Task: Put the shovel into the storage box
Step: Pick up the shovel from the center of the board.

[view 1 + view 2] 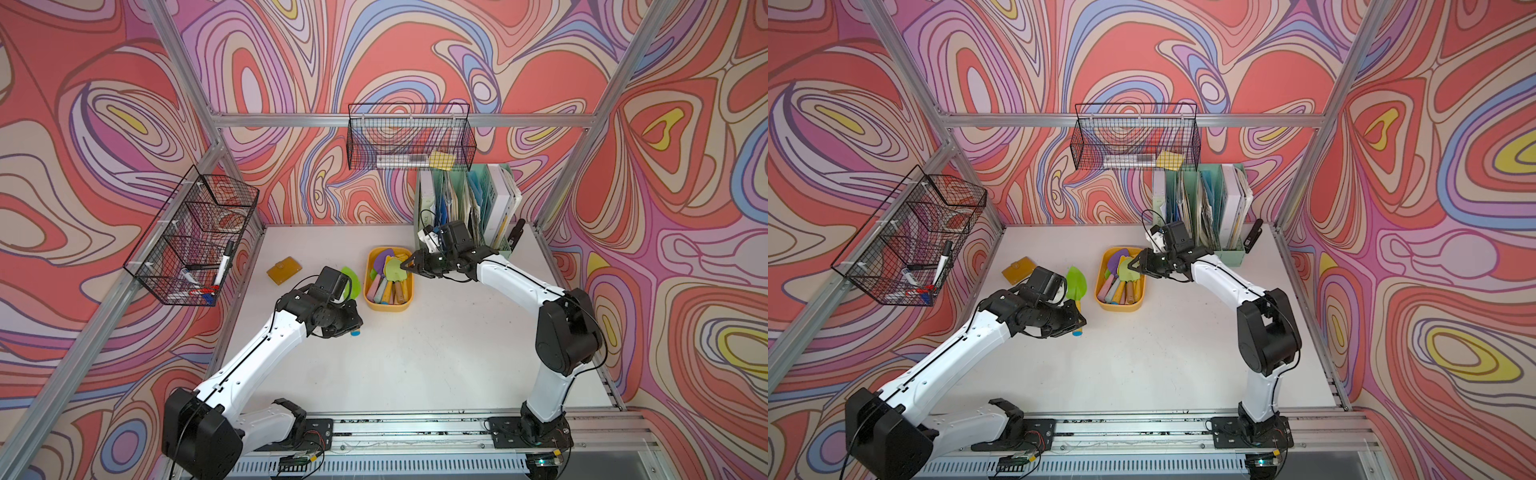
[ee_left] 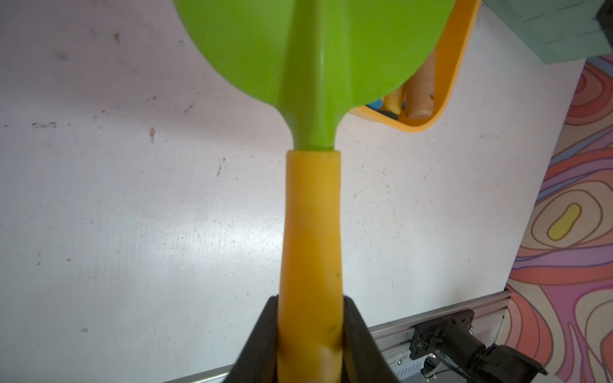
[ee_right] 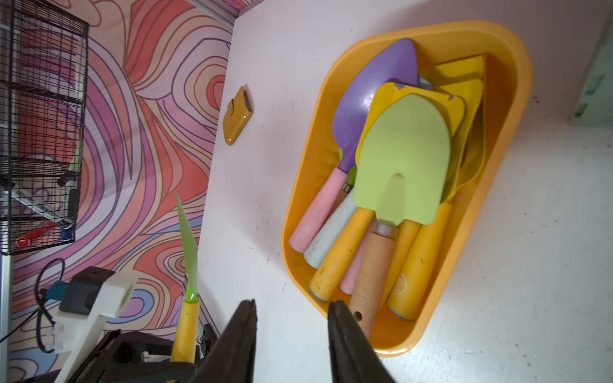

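Observation:
A shovel (image 1: 351,276) (image 1: 1076,282) with a bright green blade and a yellow handle (image 2: 311,225) is held just left of the storage box (image 1: 388,307) (image 1: 1119,308). My left gripper (image 1: 349,326) (image 2: 310,305) is shut on the lower end of the handle. The yellow-orange storage box (image 3: 306,172) holds several toy shovels, with a light green blade on top. My right gripper (image 1: 405,266) (image 3: 292,306) hangs over the box's far right rim. Its jaws stand open with nothing between them. The held shovel (image 3: 187,288) shows edge-on in the right wrist view.
A tan card wallet (image 1: 284,270) lies on the white table left of the box. A mint-green file organizer (image 1: 469,208) stands at the back right. Black wire baskets hang on the left wall (image 1: 195,237) and the back wall (image 1: 409,137).

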`<state>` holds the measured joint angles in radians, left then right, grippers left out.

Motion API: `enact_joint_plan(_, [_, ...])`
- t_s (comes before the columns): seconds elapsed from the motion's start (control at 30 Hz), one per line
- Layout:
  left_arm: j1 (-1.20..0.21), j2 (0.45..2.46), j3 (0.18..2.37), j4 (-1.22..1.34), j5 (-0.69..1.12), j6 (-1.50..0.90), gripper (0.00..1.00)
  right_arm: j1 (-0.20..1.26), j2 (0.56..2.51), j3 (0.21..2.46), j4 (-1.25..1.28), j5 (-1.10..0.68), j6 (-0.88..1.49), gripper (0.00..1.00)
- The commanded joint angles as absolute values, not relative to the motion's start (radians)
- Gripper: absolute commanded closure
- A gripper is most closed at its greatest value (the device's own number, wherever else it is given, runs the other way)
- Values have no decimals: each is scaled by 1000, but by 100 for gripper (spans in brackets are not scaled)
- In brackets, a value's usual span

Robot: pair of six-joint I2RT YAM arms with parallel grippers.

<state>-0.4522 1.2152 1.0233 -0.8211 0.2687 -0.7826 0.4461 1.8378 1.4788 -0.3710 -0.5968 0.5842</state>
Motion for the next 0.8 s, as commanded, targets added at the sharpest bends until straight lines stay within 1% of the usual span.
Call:
enact_joint_plan(0.0, [-462, 1247, 1059, -757, 352, -676, 99, 471, 1814, 1520, -315, -608, 640, 63])
enact_joint_plan(0.4, [-488, 1383, 1181, -755, 361, -637, 99, 550, 1871, 1591, -308, -569, 675, 62])
enact_joint_plan(0.77, [-494, 1413, 1240, -781, 360, -621, 99, 561, 1878, 1585, -331, -543, 659, 62])
